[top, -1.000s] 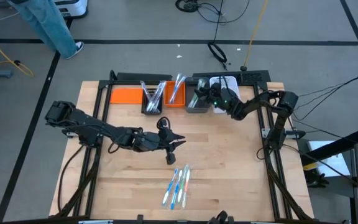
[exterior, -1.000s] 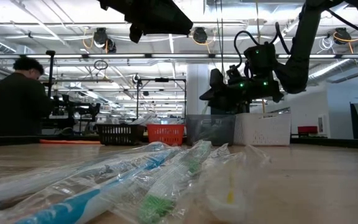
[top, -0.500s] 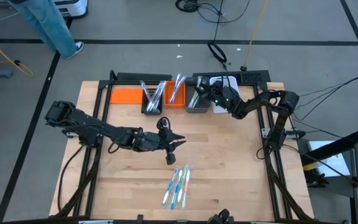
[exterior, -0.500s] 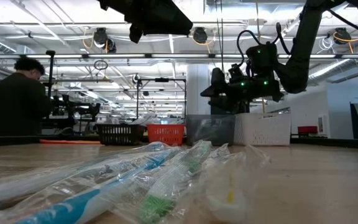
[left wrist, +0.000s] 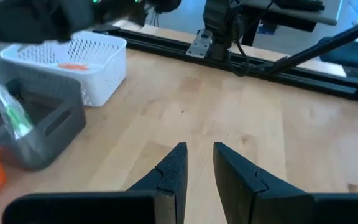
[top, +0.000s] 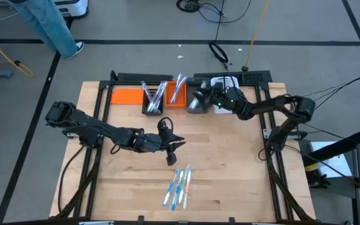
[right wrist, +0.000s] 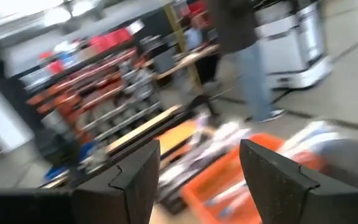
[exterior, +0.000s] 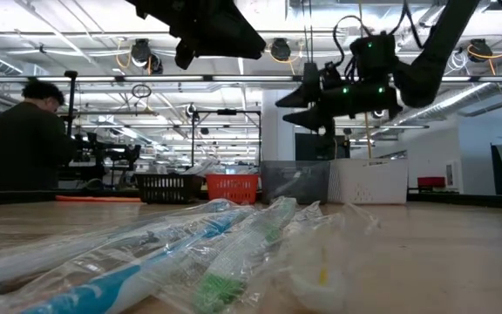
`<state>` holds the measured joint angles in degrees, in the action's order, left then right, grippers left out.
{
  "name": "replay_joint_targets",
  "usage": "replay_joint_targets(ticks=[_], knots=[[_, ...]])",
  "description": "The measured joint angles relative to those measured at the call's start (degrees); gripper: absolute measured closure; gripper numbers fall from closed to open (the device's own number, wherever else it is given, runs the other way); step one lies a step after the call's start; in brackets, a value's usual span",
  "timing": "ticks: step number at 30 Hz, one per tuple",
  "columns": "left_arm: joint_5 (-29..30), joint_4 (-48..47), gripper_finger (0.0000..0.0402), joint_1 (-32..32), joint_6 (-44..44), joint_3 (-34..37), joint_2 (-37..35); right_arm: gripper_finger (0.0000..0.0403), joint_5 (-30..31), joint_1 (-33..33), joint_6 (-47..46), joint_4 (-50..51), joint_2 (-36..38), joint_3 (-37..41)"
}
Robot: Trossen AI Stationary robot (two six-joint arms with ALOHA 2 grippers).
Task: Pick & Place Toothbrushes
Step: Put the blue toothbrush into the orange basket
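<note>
Several wrapped toothbrushes (top: 179, 184), blue, green and white, lie flat side by side on the wooden table near its front edge; in the low view these toothbrushes (exterior: 190, 253) fill the foreground. More stand in the dark bin (top: 154, 99) and the orange bin (top: 177, 92). A green one (left wrist: 8, 112) leans inside the grey bin (top: 197, 105). My left gripper (top: 177, 142) hovers mid-table, its fingers (left wrist: 199, 165) a little apart with nothing between them. My right gripper (top: 199, 97) hangs open and empty above the grey bin; in the low view it (exterior: 308, 103) shows pointing about level.
A white basket (top: 225, 94) stands right of the grey bin, and a flat orange tray (top: 127, 95) lies at the far left of the row. Black frame rails border the table. A person (exterior: 20, 139) stands in the room beyond. Bare wood lies between the bins and the loose toothbrushes.
My right gripper has risen from just over the grey bin to well above it and has tipped its fingers up toward level. The toothbrushes on the table have stayed where they were.
</note>
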<state>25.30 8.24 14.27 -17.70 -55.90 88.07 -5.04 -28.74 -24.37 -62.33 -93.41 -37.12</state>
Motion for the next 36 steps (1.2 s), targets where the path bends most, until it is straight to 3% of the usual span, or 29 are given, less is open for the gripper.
replay_joint_targets(ticks=[4,12,20,26,36], knots=[[-2.26,-1.31,0.0325,0.50,-5.07,0.00,0.00,0.0190,-4.03,3.52,1.53,8.07,4.50,0.00],[-3.39,-3.68,0.0325,2.17,-6.88,0.02,0.00,0.0190,-4.18,11.33,4.27,20.06,9.71,0.01],[-3.39,-3.97,0.0325,3.00,-9.80,0.02,0.00,0.0190,-4.10,20.85,4.16,22.36,9.92,0.00],[-3.40,-9.96,0.0325,4.56,-17.94,0.02,0.00,0.0190,-3.99,29.17,4.10,25.19,9.92,0.00],[-4.34,-13.92,0.0325,11.01,-29.82,0.02,3.96,0.0190,5.13,41.87,4.09,28.34,9.90,0.00]])
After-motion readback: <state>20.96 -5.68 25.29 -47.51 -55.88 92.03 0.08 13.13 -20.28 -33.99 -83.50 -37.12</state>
